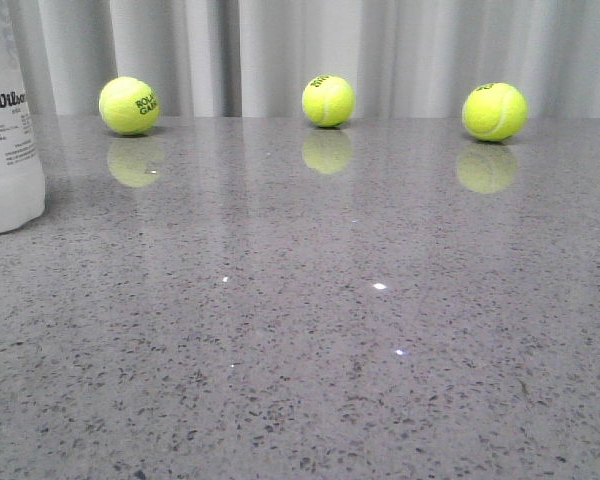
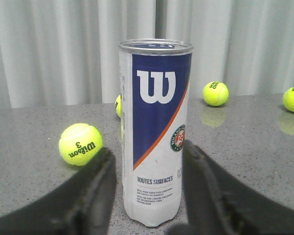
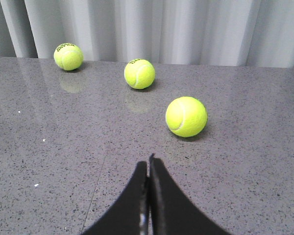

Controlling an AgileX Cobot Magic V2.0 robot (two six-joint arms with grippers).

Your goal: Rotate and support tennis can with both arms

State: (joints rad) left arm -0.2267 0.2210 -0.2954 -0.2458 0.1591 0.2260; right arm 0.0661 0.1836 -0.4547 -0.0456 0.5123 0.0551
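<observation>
Your left pincer [image 2: 149,196] stands wide, a matte black angular finger on each side of the tennis can [image 2: 155,132], which stands upright on the bench [image 2: 29,186] between them. A sliver of gap shows on both sides, so I judge it is not yet gripped; whether either pad brushes the wall, I cannot tell. Your right pincer [image 3: 148,196] is pressed narrow, fingers together on nothing, with bare bench ahead of it and well apart from the can.

The risk starts at those left fingers. The can is a tall, slim cylinder of smooth clear plastic with a glossy printed label and a silver rim at the top. Close unevenly and one finger will likely push it over before the other arrives; close low and the long tube may swing on the grip once you start turning it. The slick wall could also slide through the pads during rotation, and thin plastic may dent if you squeeze hard.

The right arm has to open before it can support anything.

Further out, fuzzy yellow-green balls [image 2: 80,144] lie near the can, one just beyond the left finger and another partly hidden behind the can. A tipped can would probably roll on the polished, speckled grey stone and scatter them.
</observation>
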